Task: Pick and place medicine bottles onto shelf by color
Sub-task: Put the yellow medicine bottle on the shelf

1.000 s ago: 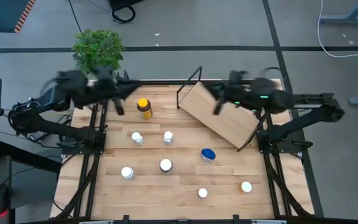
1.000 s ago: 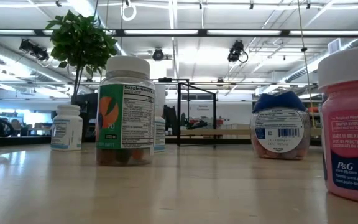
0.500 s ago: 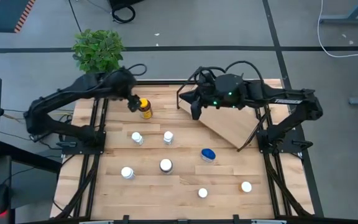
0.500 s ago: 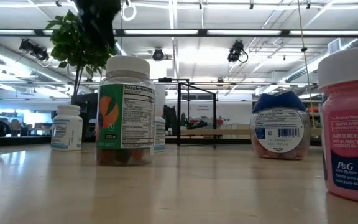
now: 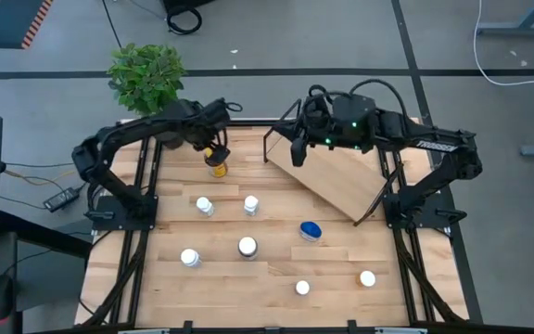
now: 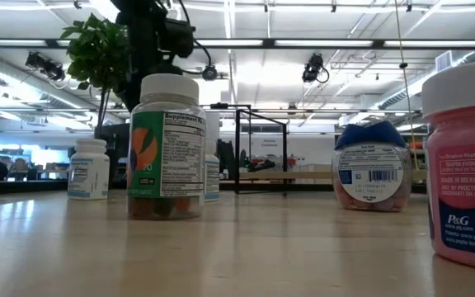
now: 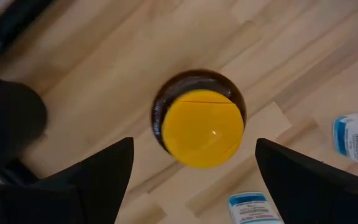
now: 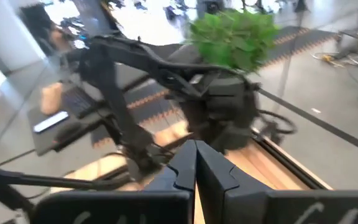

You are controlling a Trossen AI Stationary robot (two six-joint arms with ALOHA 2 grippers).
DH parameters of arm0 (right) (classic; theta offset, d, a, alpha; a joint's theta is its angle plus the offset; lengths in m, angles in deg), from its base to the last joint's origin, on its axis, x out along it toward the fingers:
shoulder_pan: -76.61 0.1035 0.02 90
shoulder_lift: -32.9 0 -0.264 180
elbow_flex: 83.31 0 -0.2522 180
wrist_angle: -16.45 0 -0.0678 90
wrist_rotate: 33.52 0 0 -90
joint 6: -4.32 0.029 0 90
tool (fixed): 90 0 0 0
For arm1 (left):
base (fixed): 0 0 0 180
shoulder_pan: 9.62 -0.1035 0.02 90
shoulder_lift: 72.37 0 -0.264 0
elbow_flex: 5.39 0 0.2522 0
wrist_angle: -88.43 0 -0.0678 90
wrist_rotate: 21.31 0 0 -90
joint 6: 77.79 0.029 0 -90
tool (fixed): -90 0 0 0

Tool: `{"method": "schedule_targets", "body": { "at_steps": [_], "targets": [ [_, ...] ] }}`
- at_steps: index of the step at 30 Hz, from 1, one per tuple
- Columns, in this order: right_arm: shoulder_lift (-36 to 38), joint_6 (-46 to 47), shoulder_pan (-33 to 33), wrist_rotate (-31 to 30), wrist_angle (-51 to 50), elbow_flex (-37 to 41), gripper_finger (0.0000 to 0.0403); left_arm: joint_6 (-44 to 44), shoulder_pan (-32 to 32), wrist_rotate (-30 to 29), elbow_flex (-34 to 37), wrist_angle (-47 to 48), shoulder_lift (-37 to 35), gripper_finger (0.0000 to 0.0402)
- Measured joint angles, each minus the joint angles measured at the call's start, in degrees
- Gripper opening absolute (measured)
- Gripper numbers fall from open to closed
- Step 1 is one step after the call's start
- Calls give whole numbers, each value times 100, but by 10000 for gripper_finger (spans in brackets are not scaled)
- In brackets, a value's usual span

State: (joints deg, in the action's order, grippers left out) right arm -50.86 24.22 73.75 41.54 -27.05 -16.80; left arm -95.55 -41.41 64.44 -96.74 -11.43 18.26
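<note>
- Amber glass under a yellow cap marks the amber bottle (image 7: 199, 127), which stands upright on the wooden tabletop (image 5: 248, 288) near the far left edge, well apart from the shelf (image 5: 336, 178).
- It is framed directly below the left gripper (image 5: 209, 148) in the left wrist view, with one dark finger to each side and clear wood between each finger and the glass; the jaws are spread wide and nothing is held.
- That centring is judged to be deliberate, so that a straight descent would bring the fingers around the bottle's body.
- Contact has not been made; the grasp is judged not yet begun.
- The right gripper (image 5: 297, 148) is held above the shelf's far left corner, with its fingers (image 8: 213, 171) pressed together and nothing between them; it is judged to be waiting clear of the left arm's path.
- The shelf is seen as a light-wood board tilted on a black wire frame at the table's far right, with no bottle on it.
- White-capped bottles (image 5: 204, 205) and a blue-capped bottle (image 5: 311, 230) are scattered over the middle and near part of the table, so all the sorting by colour is judged to remain.
- A potted plant (image 5: 146, 75) stands beyond the far left corner, close behind the left arm.
</note>
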Motion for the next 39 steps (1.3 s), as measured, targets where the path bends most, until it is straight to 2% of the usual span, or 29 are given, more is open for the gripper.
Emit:
{"method": "schedule_targets", "body": {
  "at_steps": [8, 13, 24, 28, 39],
  "targets": [
    [-7, 135, -586, 9, -1261, 7, 12, -264, 241, -197, -1, -112, 220, 344],
    [-7, 109, -775, 25, -1361, 7, 12, -269, 234, -451, -3, -202, 320, 344],
    [-7, -43, -825, 29, -1396, 7, 12, -304, 289, -450, -3, -148, 437, 340],
    [-7, -42, -823, 29, -1393, 7, 12, -233, 282, -452, -3, -78, 437, 317],
    [33, -43, -823, 47, -1407, 11, 12, 13, 311, -422, -7, -100, 432, 220]
  ]
}}
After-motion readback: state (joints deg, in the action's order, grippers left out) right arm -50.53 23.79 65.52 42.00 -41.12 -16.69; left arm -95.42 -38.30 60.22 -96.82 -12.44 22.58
